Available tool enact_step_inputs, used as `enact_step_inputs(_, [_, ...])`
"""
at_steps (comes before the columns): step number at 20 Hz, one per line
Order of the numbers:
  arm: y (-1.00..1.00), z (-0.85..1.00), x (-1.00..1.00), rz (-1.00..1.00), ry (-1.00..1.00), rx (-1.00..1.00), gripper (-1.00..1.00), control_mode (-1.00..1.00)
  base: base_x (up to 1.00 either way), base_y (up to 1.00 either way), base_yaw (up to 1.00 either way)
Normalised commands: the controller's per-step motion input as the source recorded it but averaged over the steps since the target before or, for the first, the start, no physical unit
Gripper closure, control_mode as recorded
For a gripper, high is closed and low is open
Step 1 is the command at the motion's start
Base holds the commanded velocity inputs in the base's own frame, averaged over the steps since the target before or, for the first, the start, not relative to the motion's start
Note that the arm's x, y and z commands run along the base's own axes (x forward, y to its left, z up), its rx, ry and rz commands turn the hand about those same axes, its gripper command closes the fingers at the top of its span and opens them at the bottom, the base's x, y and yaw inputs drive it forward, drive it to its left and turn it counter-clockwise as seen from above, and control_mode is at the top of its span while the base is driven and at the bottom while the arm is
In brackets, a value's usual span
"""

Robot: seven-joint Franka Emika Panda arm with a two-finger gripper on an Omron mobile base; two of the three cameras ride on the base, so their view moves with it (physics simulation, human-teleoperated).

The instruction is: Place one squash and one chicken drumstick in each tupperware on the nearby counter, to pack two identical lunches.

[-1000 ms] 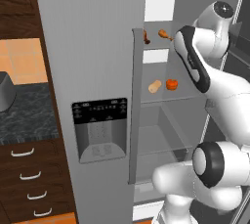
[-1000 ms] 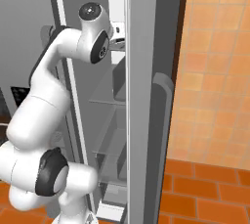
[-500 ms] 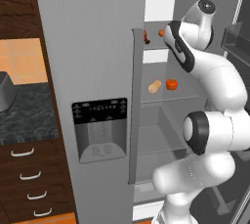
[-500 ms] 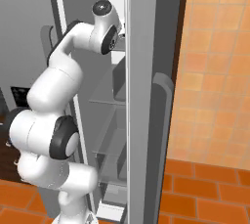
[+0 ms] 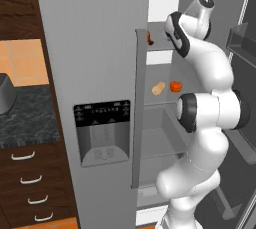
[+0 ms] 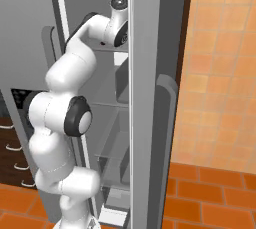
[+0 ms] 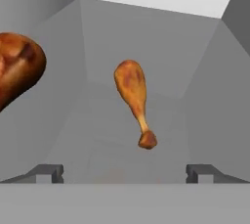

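Note:
A chicken drumstick lies on the fridge shelf straight ahead of my gripper, its bone end pointing toward me. The gripper is open, with nothing between its fingertips, and stands short of the drumstick. A second drumstick sits closer at the left edge of the hand view. In the left base view one drumstick shows on the upper shelf beside the hand. A tan squash rests on the shelf below. The counter is at the far left. The tupperware is out of view.
The grey fridge door with its dispenser panel stands left of the open compartment. An orange-red round item sits beside the squash. A silver appliance is on the counter, with drawers beneath. The other fridge door stands close on the arm's right.
The arm has stretched up and into the fridge, bringing the hand left along the upper shelf toward the drumsticks. The gripper has stayed open.

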Motion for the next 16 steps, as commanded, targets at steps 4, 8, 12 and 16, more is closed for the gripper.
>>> enact_step_inputs(4, [0.00,-0.15,0.56,0.00,0.00,0.00,-1.00,-1.00,0.00,0.00,0.00])
enact_step_inputs(8, [0.00,-0.34,0.46,0.00,0.00,0.00,-1.00,-1.00,0.00,0.00,0.00])
enact_step_inputs(12, [0.00,-0.29,0.49,0.00,0.00,0.00,-1.00,-1.00,0.00,0.00,0.00])
enact_step_inputs(16, [0.00,-0.34,0.47,0.00,0.00,0.00,1.00,-1.00,0.00,0.00,0.00])
